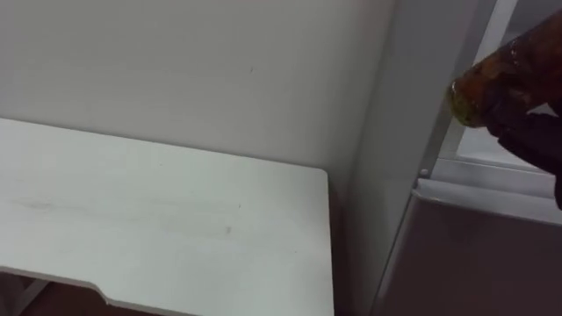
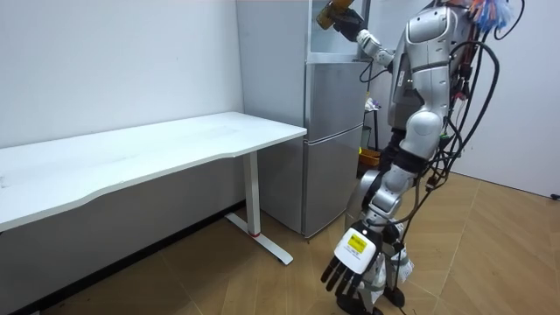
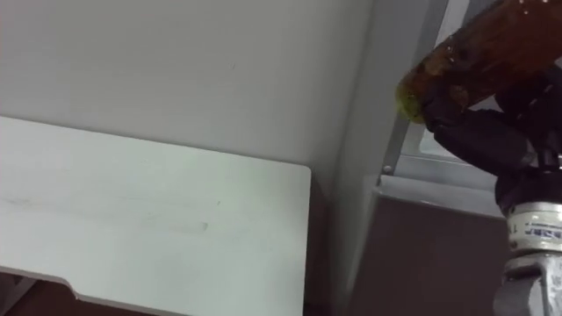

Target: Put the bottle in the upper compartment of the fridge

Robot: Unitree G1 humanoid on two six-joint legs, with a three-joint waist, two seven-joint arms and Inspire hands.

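An amber bottle (image 3: 479, 53) lies tilted in my right hand (image 3: 483, 132), whose dark fingers are curled round it. In the left eye view the bottle (image 1: 505, 75) and the right hand (image 1: 527, 123) are at the top right. They are raised in front of the open upper compartment (image 1: 492, 149) of the grey fridge (image 2: 332, 140). In the room view I stand facing the fridge, with the bottle (image 2: 331, 15) held up at its top section. My left hand (image 2: 350, 262) hangs low at my side with its fingers relaxed.
A white table (image 1: 158, 219) stands against the wall just left of the fridge, its corner close to the fridge's side wall (image 1: 395, 132). The shut lower fridge door (image 1: 474, 254) is below my hand. Wooden floor (image 2: 490, 254) lies behind me.
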